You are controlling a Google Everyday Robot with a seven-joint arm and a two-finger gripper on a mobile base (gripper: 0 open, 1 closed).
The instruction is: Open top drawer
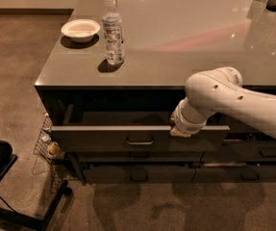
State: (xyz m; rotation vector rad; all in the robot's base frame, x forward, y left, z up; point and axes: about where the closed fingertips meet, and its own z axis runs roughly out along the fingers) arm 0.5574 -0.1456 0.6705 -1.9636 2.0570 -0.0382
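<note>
Gripper (180, 130) is sitting right at the top edge of the top drawer (99, 138), a bit right of the middle, tucked under the lip of the counter (185, 47). The fat white wrist covers most of it, so honestly I can't tell whether it's spread wide, narrow or clamped on the edge. It looks like it's touching the drawer front, but that's as far as I'd go. The arm (238, 100) comes in from the right edge and bends down to that spot.

The top drawer itself is pulled out partway from the dark cabinet, so its front stands clear of the fronts below it and a strip of its lighter inside shows behind the front panel. Its little bar handle (139, 141) is in the centre of the front, just left of the gripper and not touched by it.

Below it, the lower drawers (137, 174) are pushed in flush.

On the counter there's a water bottle (113, 32) standing upright near the front left corner, and a white bowl (81, 30) just beside it to the left, not touching. A wire basket (47, 146) hangs off the cabinet's left side, and something black on legs (0, 172) is in the bottom left corner on the floor.
</note>
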